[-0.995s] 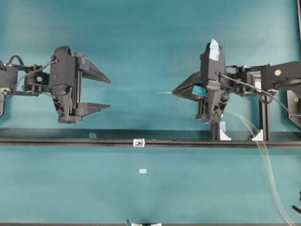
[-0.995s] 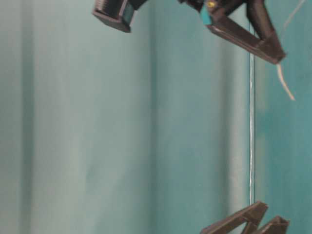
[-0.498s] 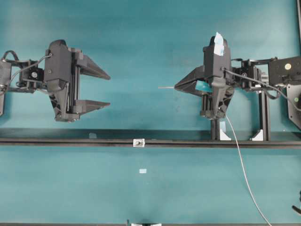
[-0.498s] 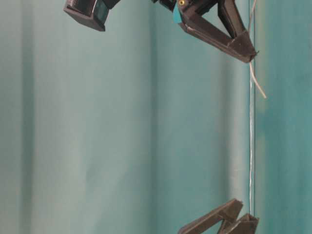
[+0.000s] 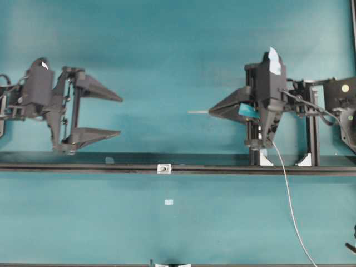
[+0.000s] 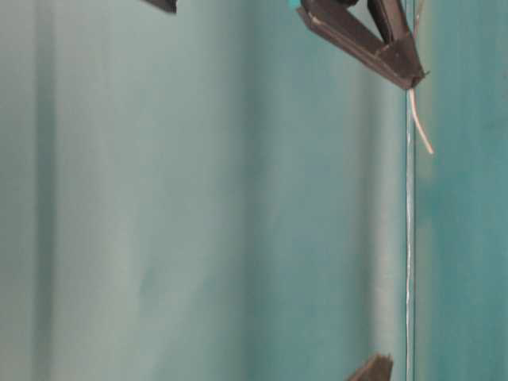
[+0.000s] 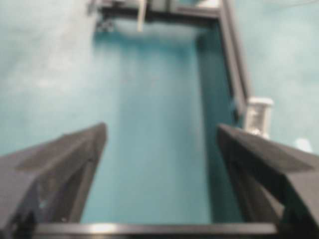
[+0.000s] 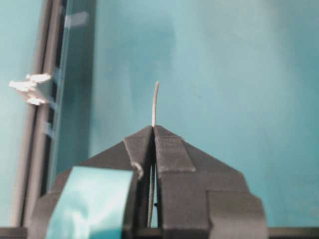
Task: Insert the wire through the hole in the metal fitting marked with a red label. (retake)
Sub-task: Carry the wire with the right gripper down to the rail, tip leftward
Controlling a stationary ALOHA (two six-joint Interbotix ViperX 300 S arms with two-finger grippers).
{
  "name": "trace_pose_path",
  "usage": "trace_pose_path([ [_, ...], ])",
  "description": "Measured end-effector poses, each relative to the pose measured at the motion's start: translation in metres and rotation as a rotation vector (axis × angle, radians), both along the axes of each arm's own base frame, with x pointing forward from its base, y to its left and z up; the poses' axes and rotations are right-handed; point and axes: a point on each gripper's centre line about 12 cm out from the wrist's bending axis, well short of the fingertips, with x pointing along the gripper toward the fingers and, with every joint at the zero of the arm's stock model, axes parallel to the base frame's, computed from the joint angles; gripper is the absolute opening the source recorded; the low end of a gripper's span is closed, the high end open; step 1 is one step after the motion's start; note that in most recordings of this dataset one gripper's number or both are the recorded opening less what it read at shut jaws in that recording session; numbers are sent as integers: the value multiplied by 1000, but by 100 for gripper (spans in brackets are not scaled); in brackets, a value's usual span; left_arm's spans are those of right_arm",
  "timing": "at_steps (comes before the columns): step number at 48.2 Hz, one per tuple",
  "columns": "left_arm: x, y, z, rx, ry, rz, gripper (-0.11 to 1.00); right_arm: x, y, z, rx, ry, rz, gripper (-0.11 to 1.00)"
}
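The metal fitting [image 5: 164, 168] is a tiny silver square on the long black rail [image 5: 83, 167], and its hole shows as a dark centre. No red label can be made out. My right gripper [image 5: 211, 111] is shut on the wire [image 5: 197, 112], above and to the right of the fitting. The short stiff tip points left, and the rest of the wire trails down to the lower right. The right wrist view shows the wire [image 8: 155, 102] sticking out of the shut gripper [image 8: 153, 128], with the fitting [image 8: 31, 88] off to the left. My left gripper [image 5: 120, 116] is open and empty, left of the fitting [image 7: 259, 117].
Two white corner brackets [image 5: 266, 159] [image 5: 305, 160] and a black upright frame [image 5: 313, 136] stand on the rail under the right arm. A small pale tag [image 5: 169, 202] lies on the teal mat below the fitting. A second rail [image 5: 83, 265] runs along the bottom edge.
My left arm has drawn back to the left, still open. The right gripper has shifted slightly right and toward the rail, keeping the wire. The trailing wire has swung and steadied.
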Motion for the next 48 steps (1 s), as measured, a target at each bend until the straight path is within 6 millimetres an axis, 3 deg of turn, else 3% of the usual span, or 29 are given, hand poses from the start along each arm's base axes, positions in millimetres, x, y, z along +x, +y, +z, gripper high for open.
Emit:
trace_pose_path([
  [10, -2, -11, -15, -49, 16, -28, 67, -5, 20, -5, 32, -72, 33, 3],
  [34, 20, -52, -53, -2, -46, -156, 67, -3, 68, -36, -50, -147, 2, 3],
  [48, 39, -64, -80, 17, -18, -179, 67, -5, 99, -49, -72, -190, -6, 3],
])
